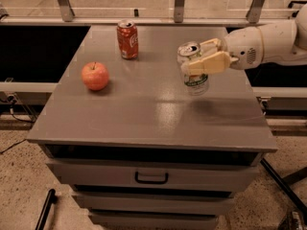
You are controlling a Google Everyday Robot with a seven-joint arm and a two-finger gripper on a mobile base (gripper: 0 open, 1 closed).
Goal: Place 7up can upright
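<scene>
7up can [195, 83] clamped in claw [193, 59], arm [268, 42] stretched level over table [144, 114]

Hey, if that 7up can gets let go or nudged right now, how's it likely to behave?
The 7up can, clamped in the end effector over the cabinet top, leans slightly, so it may tip if released. Its top looks opened, so it is probably light and easily dented. On its side, it would likely roll.

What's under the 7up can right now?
Only the grey cabinet top lies below the 7up can, which the gripper clamps around its upper half. Its base does not touch the surface.
</scene>
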